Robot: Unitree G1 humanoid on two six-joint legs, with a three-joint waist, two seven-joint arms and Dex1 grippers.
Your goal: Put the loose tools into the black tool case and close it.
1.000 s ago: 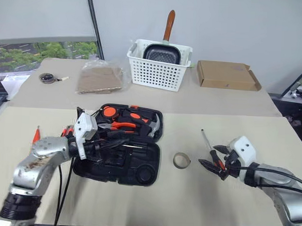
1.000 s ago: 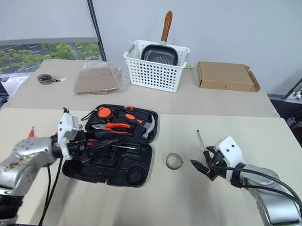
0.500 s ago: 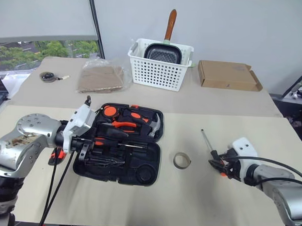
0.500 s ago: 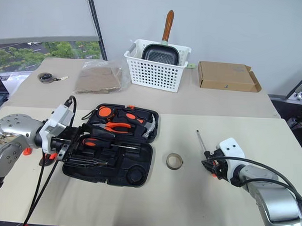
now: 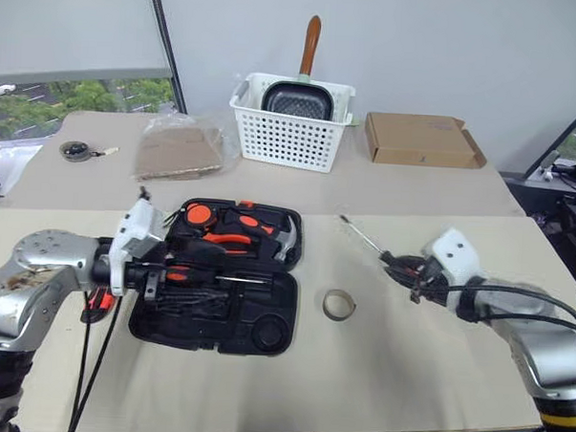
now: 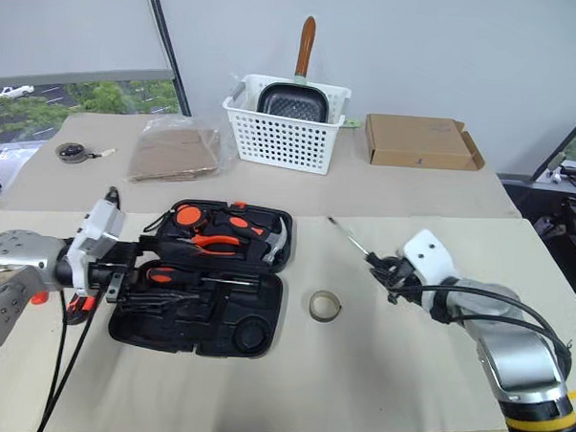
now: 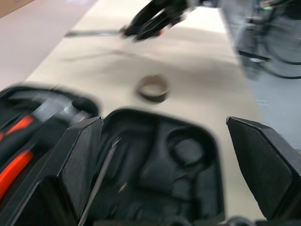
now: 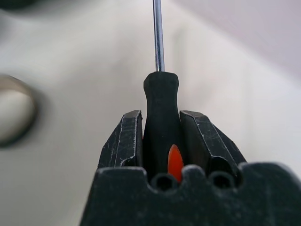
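**Screwdriver lifted in right jaws, case lying open**

Now raised off the surface (image 5: 262,368): the long screwdriver (image 5: 363,240), flat beside the right gripper (image 5: 398,268) a second ago, slim steel shaft slanting up toward the basket side. Right jaws clamped on its black, orange-flecked handle, closed from the wide spread seen earlier. Left gripper (image 5: 150,272) still reaching over the case's left part as before; jaws standing wide apart, holding nothing. Whole picture shifted a little as well, through camera motion.

Lying open at centre-left: the black tool case (image 5: 222,314), flat rounded-corner plastic clamshell with moulded slots. Sitting in its far half: orange-handled pliers (image 5: 231,240) and a steel-headed hammer (image 5: 285,237). Resting in the near half: another long screwdriver (image 5: 204,277). Lying just right of the case, apart from it: the small grey-brown tape roll (image 5: 338,304), a plain ring. Standing at the back: a white perforated basket (image 5: 290,130) with a dark pan, a brown cardboard box (image 5: 420,140) to its right.

Right wrist view giving the grip close up: ribless matte handle pinched between two scuffed black fingers (image 8: 127,141), shaft running straight ahead. Left wrist view looking between spread fingers (image 7: 77,160) over the empty moulded recesses toward the tape roll and the other gripper.
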